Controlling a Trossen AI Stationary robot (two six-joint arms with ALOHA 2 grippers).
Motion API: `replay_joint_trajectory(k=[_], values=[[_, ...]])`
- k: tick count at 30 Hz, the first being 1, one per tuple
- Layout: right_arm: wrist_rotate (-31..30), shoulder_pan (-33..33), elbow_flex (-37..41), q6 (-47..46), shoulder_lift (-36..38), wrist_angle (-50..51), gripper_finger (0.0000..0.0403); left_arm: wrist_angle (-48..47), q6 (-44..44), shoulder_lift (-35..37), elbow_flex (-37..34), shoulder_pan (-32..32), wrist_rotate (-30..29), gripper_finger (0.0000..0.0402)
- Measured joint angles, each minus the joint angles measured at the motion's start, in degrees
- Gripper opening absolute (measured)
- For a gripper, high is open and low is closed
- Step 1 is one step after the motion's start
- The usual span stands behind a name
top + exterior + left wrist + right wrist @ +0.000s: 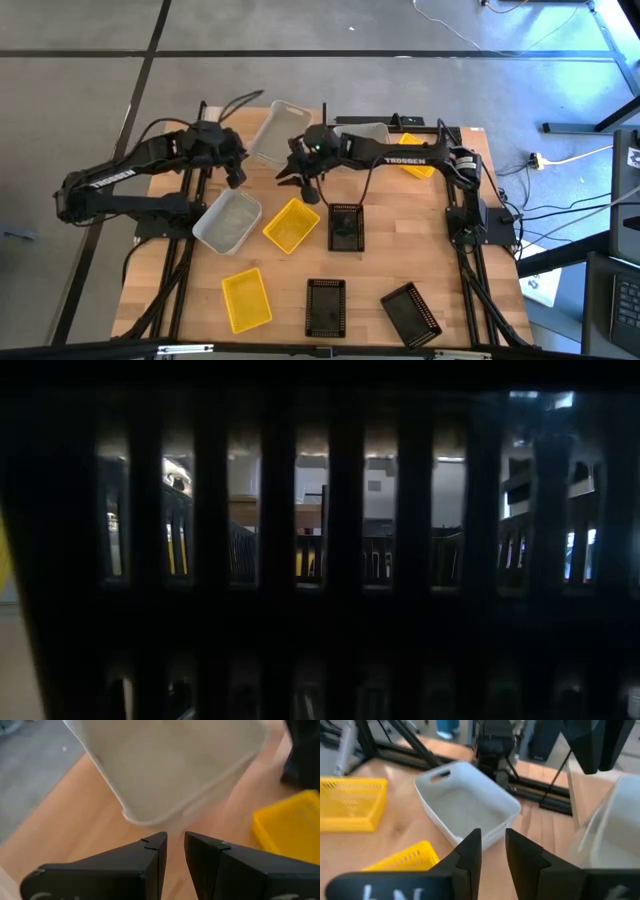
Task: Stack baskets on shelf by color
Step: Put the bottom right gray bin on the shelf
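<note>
Yellow, black and white baskets lie scattered over the wooden desk point(380, 250). One white basket point(227, 221) sits near the left edge with a yellow basket point(291, 225) just beside it; a black basket point(345, 226) lies to the right of that. Another white basket point(275, 134) sits tilted at the far edge by the shelf point(470, 135). The left gripper point(238, 176) hangs above bare desk by the tilted white basket, released, fingers slightly apart, nothing between them. The right gripper point(312, 190) hovers just beyond the yellow basket, likewise released and empty. Along the front lie a second yellow basket point(246, 299) and two black ones point(326, 306) point(411, 313).
</note>
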State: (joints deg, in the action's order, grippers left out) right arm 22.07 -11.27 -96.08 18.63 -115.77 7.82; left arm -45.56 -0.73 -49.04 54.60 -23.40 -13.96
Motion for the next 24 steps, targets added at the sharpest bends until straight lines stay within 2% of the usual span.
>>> replay_joint_trajectory(k=[4,10,17,24], values=[[-3.10,0.90,0.92,0.10,-0.03,-3.11,0.0086,-2.69,-0.51,-1.39,-0.06,-0.04,-0.04,0.0059],[-14.82,1.82,0.91,0.04,0.02,-3.43,0.0086,-3.19,-4.35,-3.70,-0.10,-0.06,-3.03,0.0059],[-23.30,1.77,0.91,-0.28,0.02,-3.37,0.0086,-3.26,-6.95,-6.12,-0.12,-1.40,-3.49,0.0059],[-23.94,1.97,0.91,-0.25,0.02,-2.26,0.0086,-3.31,-8.93,-7.27,-0.12,-2.98,-6.06,0.0059]])
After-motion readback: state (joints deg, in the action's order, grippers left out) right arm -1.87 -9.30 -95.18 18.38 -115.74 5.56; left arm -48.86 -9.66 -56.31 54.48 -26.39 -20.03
